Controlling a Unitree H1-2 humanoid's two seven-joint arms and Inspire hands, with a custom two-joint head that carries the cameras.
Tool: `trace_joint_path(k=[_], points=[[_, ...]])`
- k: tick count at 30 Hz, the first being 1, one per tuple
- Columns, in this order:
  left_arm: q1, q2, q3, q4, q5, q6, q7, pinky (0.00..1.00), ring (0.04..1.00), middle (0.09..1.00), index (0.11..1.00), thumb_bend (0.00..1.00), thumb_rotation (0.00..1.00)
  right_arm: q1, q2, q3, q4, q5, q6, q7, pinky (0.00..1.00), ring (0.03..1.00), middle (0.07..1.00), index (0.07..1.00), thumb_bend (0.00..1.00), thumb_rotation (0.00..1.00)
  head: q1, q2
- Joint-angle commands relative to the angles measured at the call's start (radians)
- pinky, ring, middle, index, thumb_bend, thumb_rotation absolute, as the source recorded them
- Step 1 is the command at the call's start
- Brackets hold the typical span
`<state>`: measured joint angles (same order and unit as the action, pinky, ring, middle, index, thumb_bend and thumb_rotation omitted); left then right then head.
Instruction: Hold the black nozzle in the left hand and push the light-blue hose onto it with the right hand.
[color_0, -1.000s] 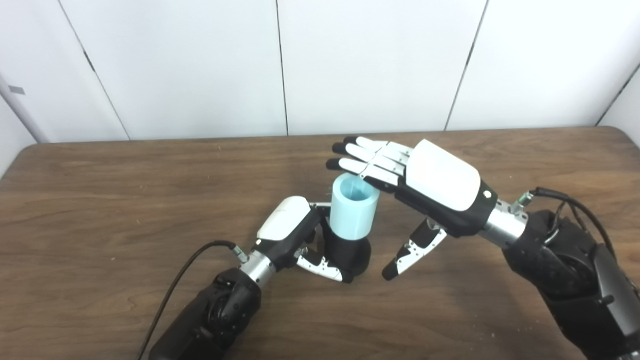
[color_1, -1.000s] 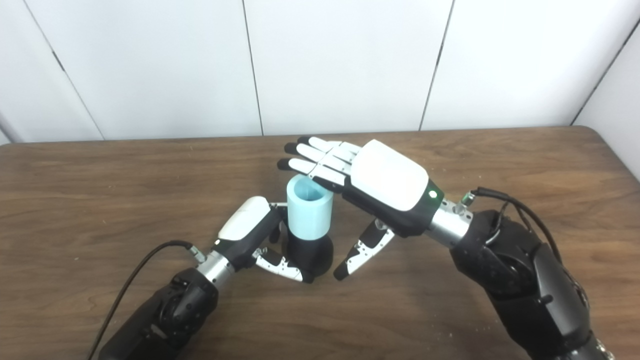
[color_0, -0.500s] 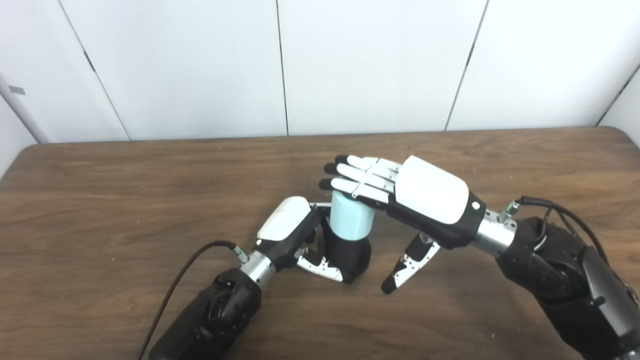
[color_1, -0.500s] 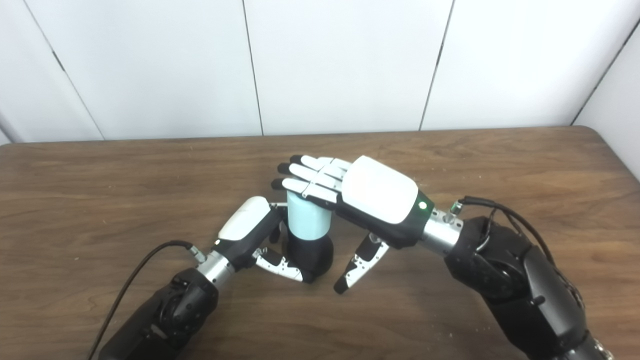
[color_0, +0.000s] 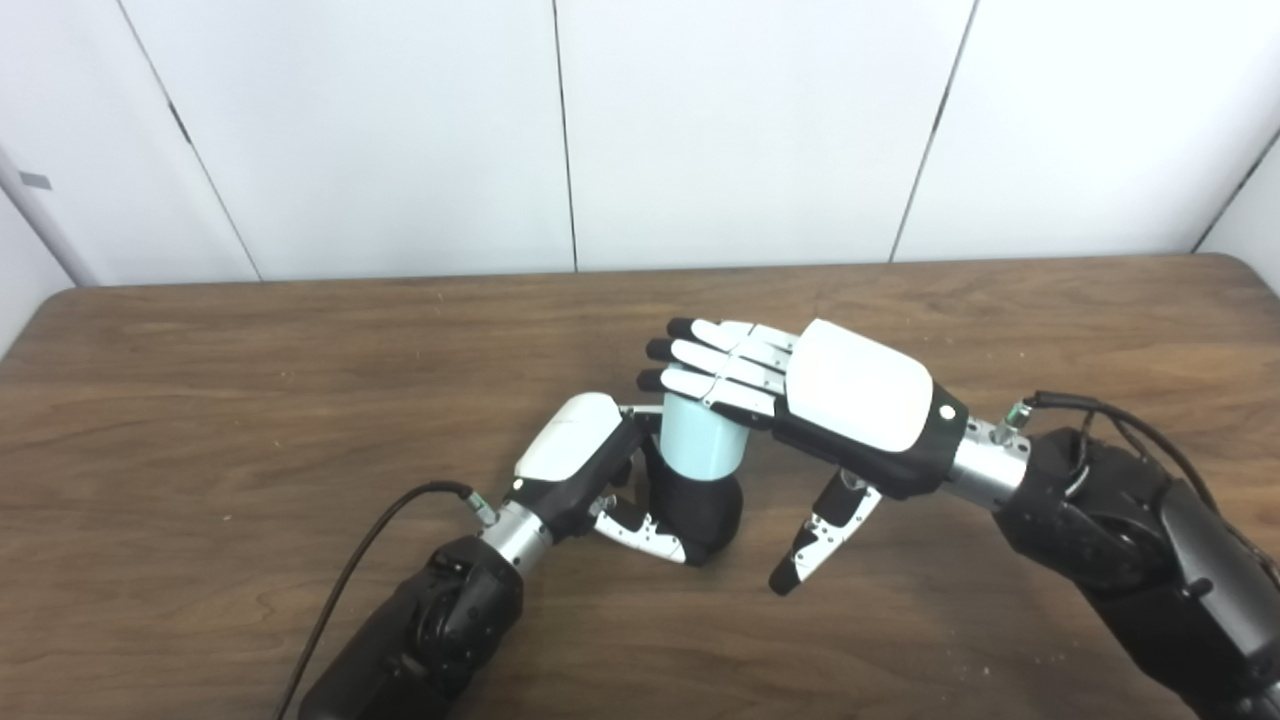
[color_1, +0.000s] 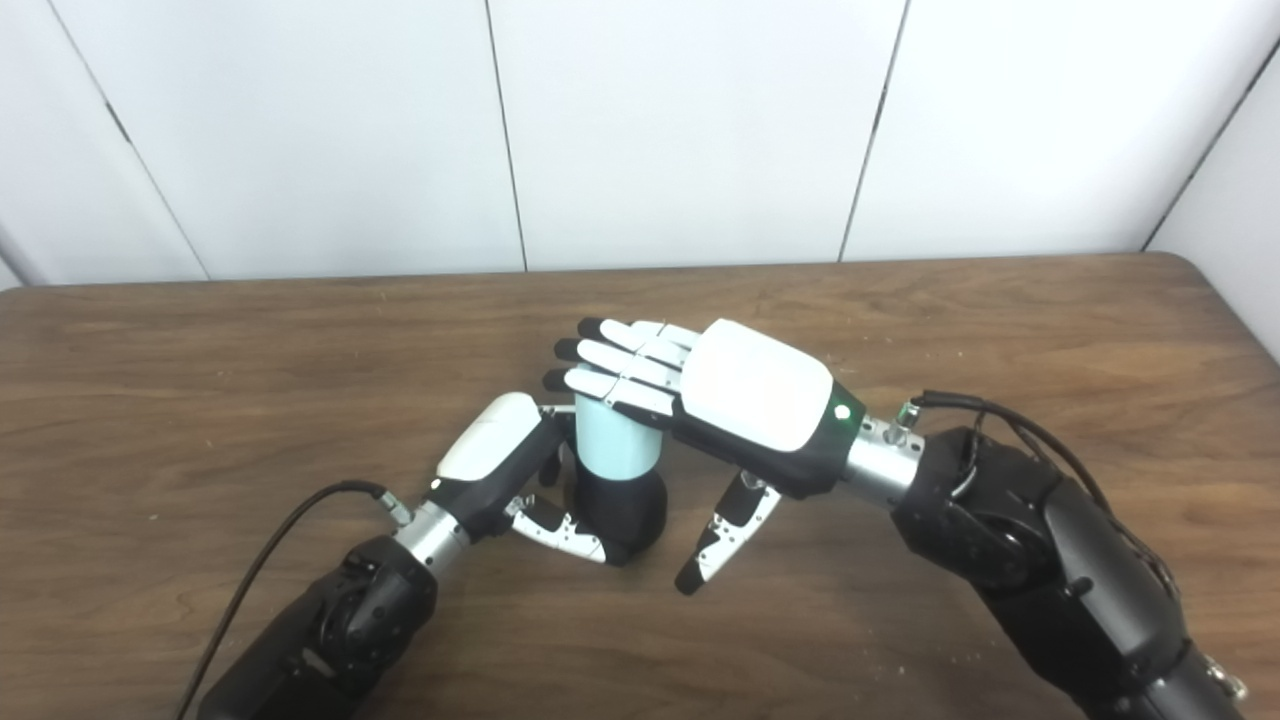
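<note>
My right hand (color_0: 850, 400), fingers (color_0: 700, 368) flat and spread, lies atop the upright light-blue hose (color_0: 700, 448); my left hand (color_0: 590, 470) clasps the black nozzle (color_0: 700, 505) directly below (axis vertical).

We are seeing a brown wooden table (color_0: 250, 380) carrying the black nozzle (color_0: 700, 505), which is standing upright near its middle.

Each robot hand has a smooth white cover on its back, the left hand (color_0: 575, 455) and the bigger-looking right hand (color_0: 850, 400). The fingers (color_0: 715, 365) are white with black tips. Shiny silver wrists join thick black arms. A thin black cable (color_0: 345, 580) runs along the left arm. A small green light (color_1: 843, 411) glows on the right hand.
</note>
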<state>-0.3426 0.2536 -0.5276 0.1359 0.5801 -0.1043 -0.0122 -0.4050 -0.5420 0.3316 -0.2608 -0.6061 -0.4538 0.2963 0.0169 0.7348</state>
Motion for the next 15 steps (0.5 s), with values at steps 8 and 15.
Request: trace_joint_path(k=[8, 15], points=[[0.060, 0.049, -0.034, 0.067, 0.080, 0.101, -0.113, 0.40, 0.391, 0.448, 0.488, 0.52, 0.08, -0.007, -0.018, 0.000, -0.021, 0.030, -0.009, 0.055, 0.91, 0.991, 0.980, 0.956, 0.84, 0.41, 0.001, 0.005], [0.060, 0.050, -0.032, 0.063, 0.079, 0.103, -0.115, 0.39, 0.384, 0.441, 0.488, 0.52, 0.08, -0.021, -0.042, 0.027, -0.017, 0.067, -0.015, 0.076, 0.92, 0.986, 0.969, 0.955, 0.85, 0.42, 0.002, 0.007]])
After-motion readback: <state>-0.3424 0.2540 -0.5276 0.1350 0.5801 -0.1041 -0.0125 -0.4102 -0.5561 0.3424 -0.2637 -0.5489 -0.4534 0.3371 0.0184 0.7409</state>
